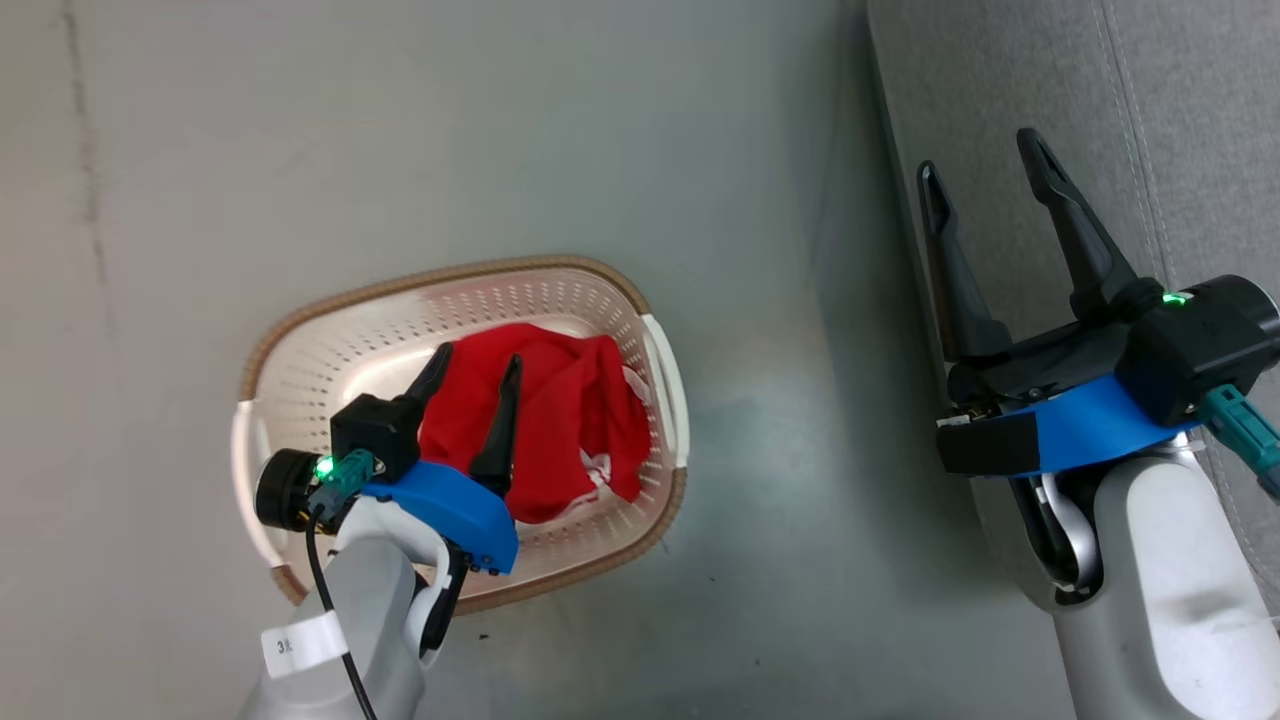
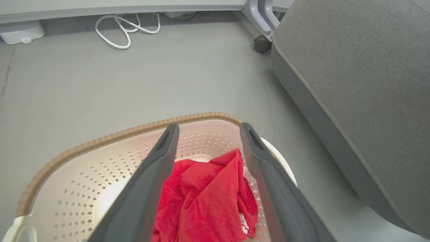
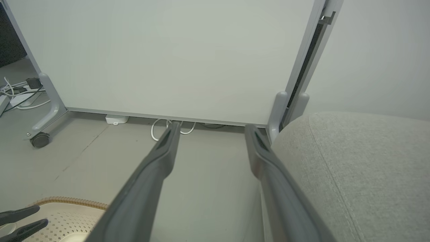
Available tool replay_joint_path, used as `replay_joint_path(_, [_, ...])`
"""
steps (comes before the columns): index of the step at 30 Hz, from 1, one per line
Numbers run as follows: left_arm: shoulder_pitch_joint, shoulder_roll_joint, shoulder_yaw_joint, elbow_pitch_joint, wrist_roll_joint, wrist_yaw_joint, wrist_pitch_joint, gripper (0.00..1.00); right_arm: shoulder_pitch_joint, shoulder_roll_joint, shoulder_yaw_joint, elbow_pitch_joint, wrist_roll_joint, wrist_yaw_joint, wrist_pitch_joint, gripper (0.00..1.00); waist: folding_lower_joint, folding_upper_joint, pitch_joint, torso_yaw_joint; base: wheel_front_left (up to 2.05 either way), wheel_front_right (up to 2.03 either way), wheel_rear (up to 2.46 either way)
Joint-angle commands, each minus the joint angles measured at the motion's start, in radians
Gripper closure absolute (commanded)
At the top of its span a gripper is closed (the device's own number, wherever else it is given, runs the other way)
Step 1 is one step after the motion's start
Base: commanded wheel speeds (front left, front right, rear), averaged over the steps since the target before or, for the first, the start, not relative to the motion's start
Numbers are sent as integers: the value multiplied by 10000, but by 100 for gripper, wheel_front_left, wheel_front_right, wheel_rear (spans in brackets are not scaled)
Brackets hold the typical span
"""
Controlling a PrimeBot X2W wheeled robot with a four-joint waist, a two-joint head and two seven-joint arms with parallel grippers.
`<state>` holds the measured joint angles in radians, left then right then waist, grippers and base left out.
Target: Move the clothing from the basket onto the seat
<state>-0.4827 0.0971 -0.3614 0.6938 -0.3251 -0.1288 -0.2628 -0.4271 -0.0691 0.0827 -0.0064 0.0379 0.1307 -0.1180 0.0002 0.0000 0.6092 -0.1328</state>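
Red clothing [image 1: 560,420] sits bunched in the cream perforated basket [image 1: 560,275], toward its seat-side half, with white trim showing at the heap's lower edge. The basket is on the grey floor [image 1: 400,130], near the grey fabric seat [image 1: 1180,120]. Left claw [image 1: 480,355] is spread wide over the heap, gripping nothing, can't tell if it touches the fabric; right claw [image 1: 980,152] is also wide and empty at the seat's edge, well apart from the basket.

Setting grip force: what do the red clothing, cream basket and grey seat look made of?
Red clothing: soft, matte fabric, judging by its folds. Cream perforated basket: likely rigid, slightly glossy plastic; brown rim looks woven. Grey seat: textured upholstery cloth with a stitched seam.
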Motion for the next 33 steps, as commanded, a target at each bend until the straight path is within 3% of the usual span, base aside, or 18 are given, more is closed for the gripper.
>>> replay_joint_path(1, [-385, 119, -78, 236, -101, -24, -30, 0, -208, 79, 45, -20, 33, 1, -80, 0, -2, 0, 700, -599, 0, 0, 0])
replay_joint_path(14, [-1571, 243, -770, 1763, -622, -24, -29, 0, -201, 197, 189, -214, 19, 1, -389, 0, -2, 0, 1977, -1270, 0, 0, 0])
replay_joint_path(33, [-2684, 74, -461, 4436, -744, 133, -29, 0, -237, 193, 663, -235, 542, 1, -664, 0, -2, 0, 2658, -1751, 0, 0, 0])
